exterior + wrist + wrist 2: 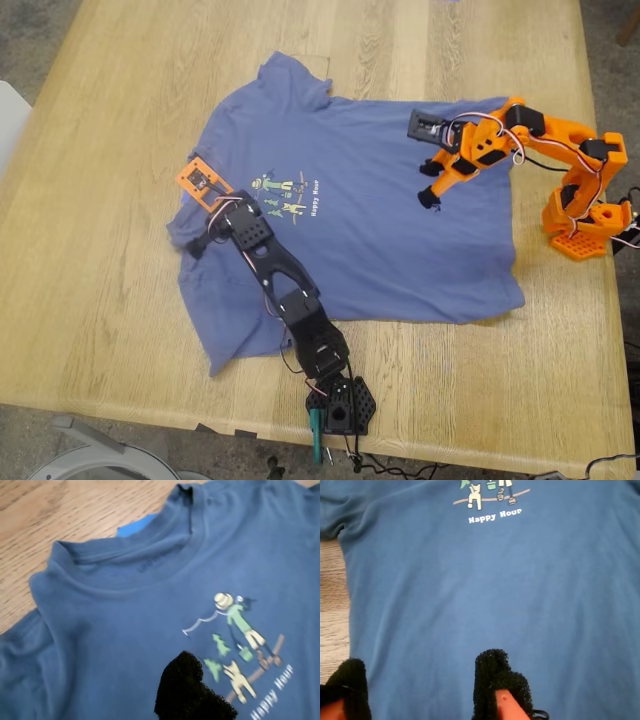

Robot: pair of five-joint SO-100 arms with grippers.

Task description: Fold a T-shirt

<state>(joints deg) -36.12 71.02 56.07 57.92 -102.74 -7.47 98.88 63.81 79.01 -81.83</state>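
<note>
Lying flat and face up across the middle of the wooden table [110, 290], the T-shirt [400, 250] shows its collar toward the exterior view's left and its hem toward the right. My first gripper [212, 232], on the black arm, sits over the cloth near the collar; only 1 black pad [192, 695] shows, so I cannot tell its spread. My second gripper [432, 184], on the orange arm, hovers over the lower body, jaws wide apart, holding nothing.
</note>
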